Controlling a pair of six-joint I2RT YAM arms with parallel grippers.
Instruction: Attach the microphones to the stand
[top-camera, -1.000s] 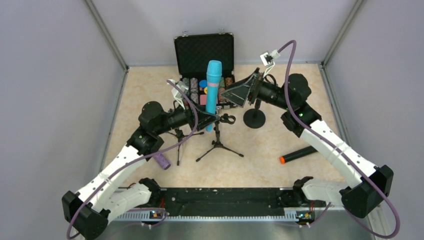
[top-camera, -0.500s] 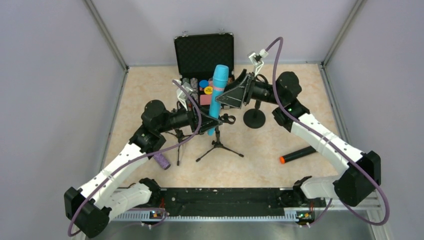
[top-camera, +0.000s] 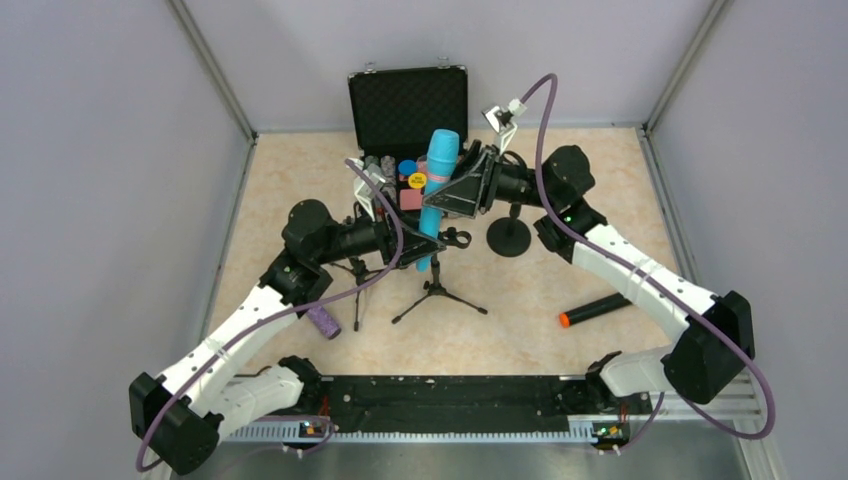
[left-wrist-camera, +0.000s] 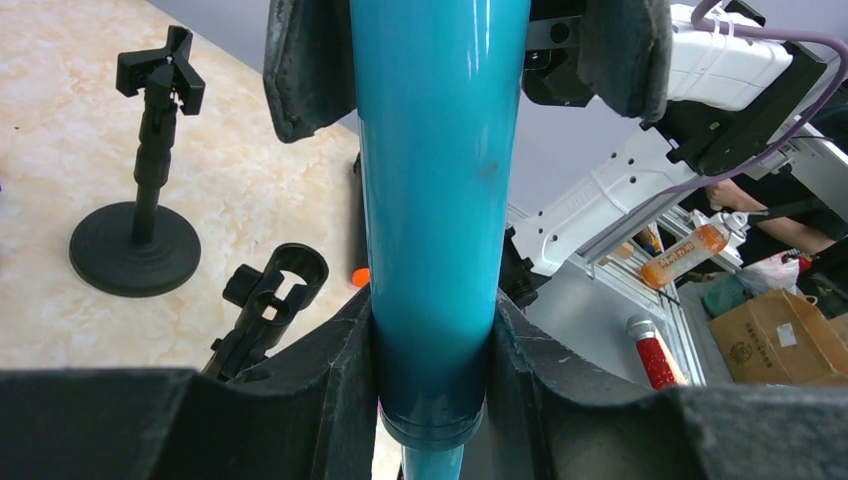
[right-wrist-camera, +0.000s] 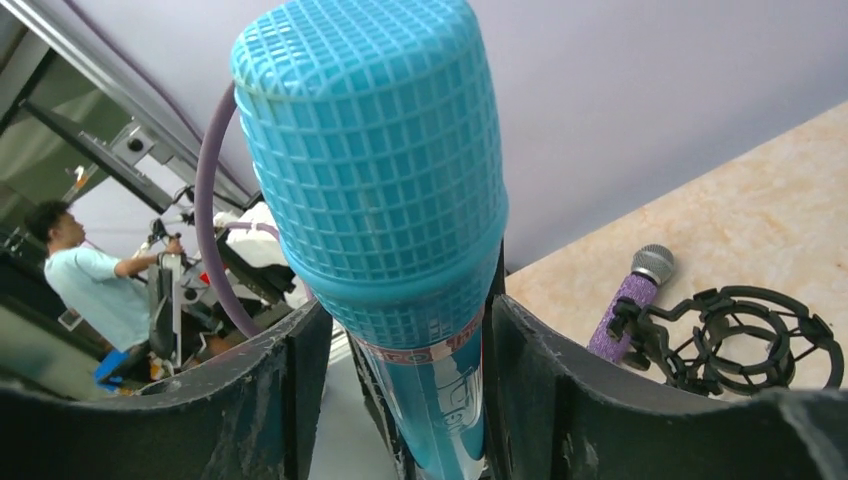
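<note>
Cyan plastic stick microphone (top-camera: 437, 190) stands slightly tilted above the middle of the desk (top-camera: 300, 170), its lower body clamped tight by the left arm's fingers (left-wrist-camera: 330, 400). The right arm's fingers (right-wrist-camera: 300, 400) flank it just below the mesh head; whether they press it cannot be told.

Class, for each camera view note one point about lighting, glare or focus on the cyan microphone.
Top view: even light, faint shadows. Left wrist view: pale glare streaks run down the cyan mic; the left hand's fingers are dark and blurred. Right wrist view: its mesh head is sharp; the right hand's fingers look near black.
</note>
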